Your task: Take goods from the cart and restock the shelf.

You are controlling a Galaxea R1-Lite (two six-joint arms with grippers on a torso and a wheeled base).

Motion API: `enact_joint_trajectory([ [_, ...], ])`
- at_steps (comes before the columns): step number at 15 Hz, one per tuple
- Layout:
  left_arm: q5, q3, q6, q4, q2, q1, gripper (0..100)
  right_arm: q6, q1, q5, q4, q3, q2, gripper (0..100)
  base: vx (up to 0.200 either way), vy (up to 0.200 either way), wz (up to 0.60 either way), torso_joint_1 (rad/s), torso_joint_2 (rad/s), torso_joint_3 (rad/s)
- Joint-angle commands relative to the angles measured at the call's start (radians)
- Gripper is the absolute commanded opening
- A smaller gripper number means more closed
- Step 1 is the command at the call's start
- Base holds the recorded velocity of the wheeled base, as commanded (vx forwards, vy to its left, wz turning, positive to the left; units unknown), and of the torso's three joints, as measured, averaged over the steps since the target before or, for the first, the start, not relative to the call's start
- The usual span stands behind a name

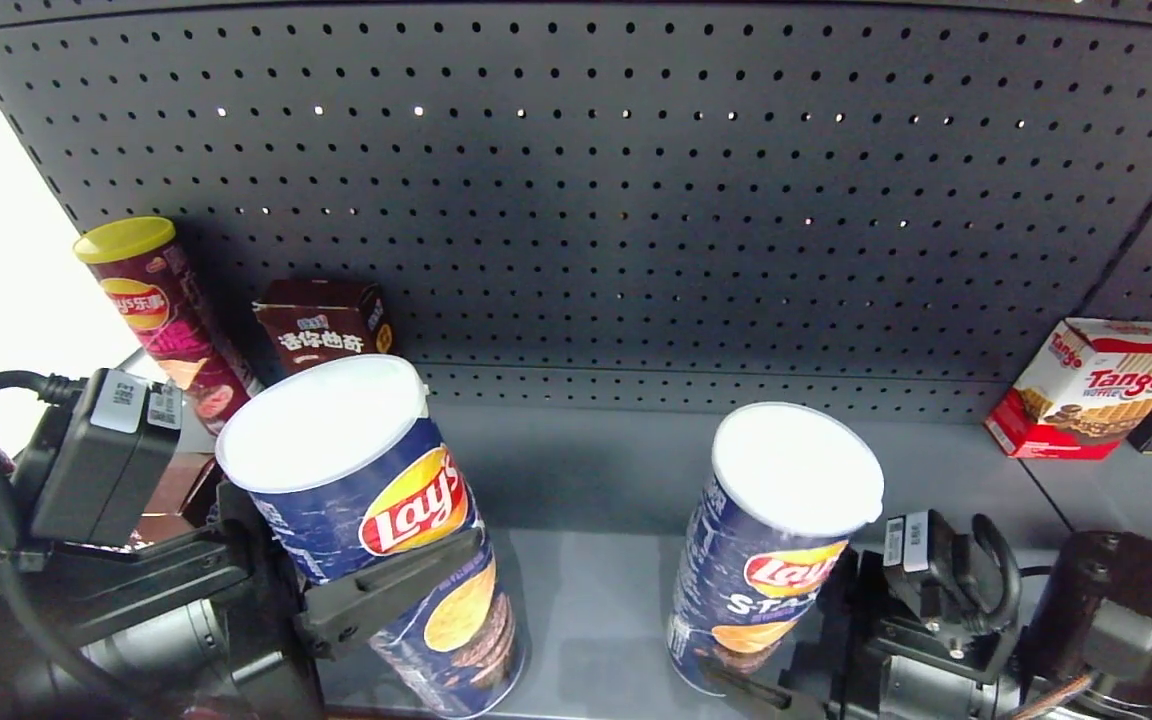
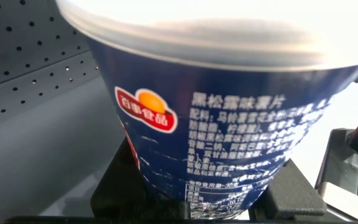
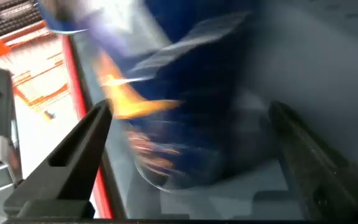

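Note:
My left gripper [image 1: 376, 575] is shut on a blue chips can [image 1: 366, 500] with a white lid, held tilted over the front left of the grey shelf board [image 1: 596, 470]. In the left wrist view the same can [image 2: 229, 124] sits between the dark fingers [image 2: 291, 193]. A second blue chips can [image 1: 776, 560] stands on the shelf near its front edge. My right gripper [image 1: 766, 685] is low at that can's base. In the right wrist view its fingers [image 3: 67, 162] stand wide apart on either side of the can [image 3: 185, 106], so it is open.
A maroon chips can [image 1: 161, 310] with a yellow lid and a brown biscuit box [image 1: 326, 330] stand at the back left. A red-and-white wafer box [image 1: 1096, 385] sits at the back right. The pegboard wall [image 1: 636, 200] closes the back; bare shelf lies between the two blue cans.

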Motion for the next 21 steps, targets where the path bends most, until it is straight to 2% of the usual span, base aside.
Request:
enact_joint_trajectory([
  [1,0.0,0.001,0.0,-0.001,0.0,0.0,0,-0.001,-0.055,0.003,-0.001,0.047,-0.114,100,0.0,0.0,0.0,0.0,0.0,0.0],
  [4,-0.001,-0.001,0.0,-0.001,0.001,-0.003,0,-0.012,-0.09,-0.006,0.0,0.12,-0.324,100,0.0,0.0,0.0,0.0,0.0,0.0],
  [8,0.0,-0.002,0.0,-0.002,0.001,-0.006,0,-0.021,-0.23,-0.011,0.043,0.162,-0.546,100,0.0,0.0,0.0,0.0,0.0,0.0],
  [9,-0.001,-0.004,0.0,-0.002,0.0,-0.008,0,-0.021,-0.29,-0.009,0.117,0.162,-0.644,100,0.0,0.0,0.0,0.0,0.0,0.0],
  [11,-0.001,-0.007,0.0,-0.001,0.0,-0.008,0,-0.016,-0.33,-0.017,0.252,0.162,-0.761,100,0.0,0.0,0.0,0.0,0.0,0.0],
  [12,-0.001,-0.009,0.0,-0.001,0.0,-0.008,0,-0.013,-0.377,-0.058,0.405,0.159,-0.888,100,0.0,0.0,0.0,0.0,0.0,0.0],
  [13,-0.001,-0.007,0.0,-0.001,0.0,-0.009,0,-0.009,-0.394,-0.086,0.476,0.157,-0.956,100,0.0,0.0,0.0,0.0,0.0,0.0],
  [15,-0.004,-0.006,0.0,-0.004,0.0,-0.009,0,0.011,-0.431,-0.218,0.669,0.15,-1.158,100,0.0,0.0,0.0,0.0,0.0,0.0],
  [16,-0.004,-0.006,0.0,-0.004,0.0,-0.009,0,0.011,-0.433,-0.226,0.681,0.15,-1.17,100,0.0,0.0,0.0,0.0,0.0,0.0],
  [17,-0.006,0.001,0.001,-0.005,0.0,-0.011,0,0.011,-0.443,-0.316,0.841,0.151,-1.335,100,0.0,0.0,0.0,0.0,0.0,0.0],
  [20,-0.004,-0.001,0.004,-0.008,-0.002,-0.017,0,0.011,-0.445,-0.354,1.195,0.139,-1.64,100,0.0,0.0,0.0,0.0,0.0,0.0],
  [21,-0.001,-0.001,0.006,-0.01,-0.003,-0.033,0,0.016,-0.445,-0.381,1.243,0.145,-1.654,100,0.0,0.0,0.0,0.0,0.0,0.0],
])
